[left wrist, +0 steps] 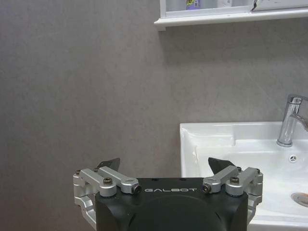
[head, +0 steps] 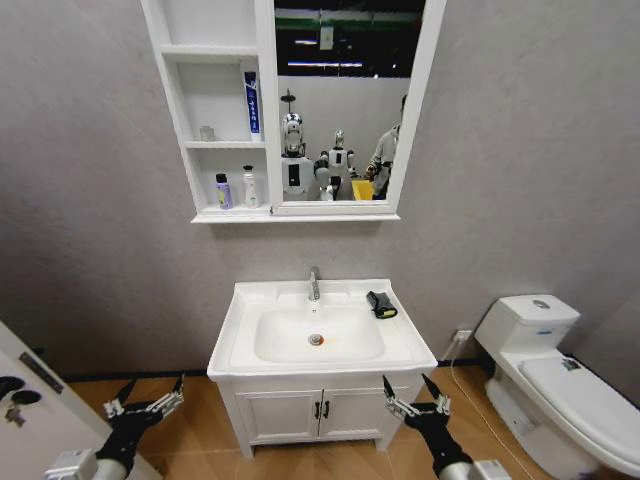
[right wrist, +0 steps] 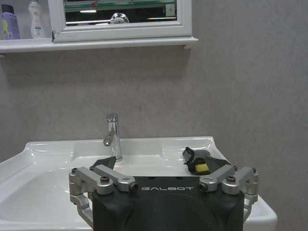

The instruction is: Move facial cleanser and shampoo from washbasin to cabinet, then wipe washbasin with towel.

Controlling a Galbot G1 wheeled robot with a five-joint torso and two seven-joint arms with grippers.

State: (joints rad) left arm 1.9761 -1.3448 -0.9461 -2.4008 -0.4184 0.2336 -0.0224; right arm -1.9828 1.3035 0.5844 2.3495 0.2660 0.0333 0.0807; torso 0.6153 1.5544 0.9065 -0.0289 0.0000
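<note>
**Both hands low before the washbasin**

The towel (head: 381, 305) lies on the washbasin (head: 250, 300) rim, right of the tap (head: 314, 283). Two bottles (head: 224, 191) stand in the cabinet (head: 175, 90) bottom cubby. Left hand (head: 146, 402) and right hand (head: 417, 398) hang spread, empty.

Towel (head: 381, 305) bunched on washbasin (head: 250, 300) rim, rt of tap; cabinet (head: 178, 100) above.

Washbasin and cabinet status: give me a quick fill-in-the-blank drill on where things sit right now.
1. The towel lies on the washbasin rim, on the robot's ____ of the tap.
2. Two bottles stand in the cabinet's ____ cubby.
3. Both the left gripper and right gripper are ____.

Missing words: right; bottom; open
</note>
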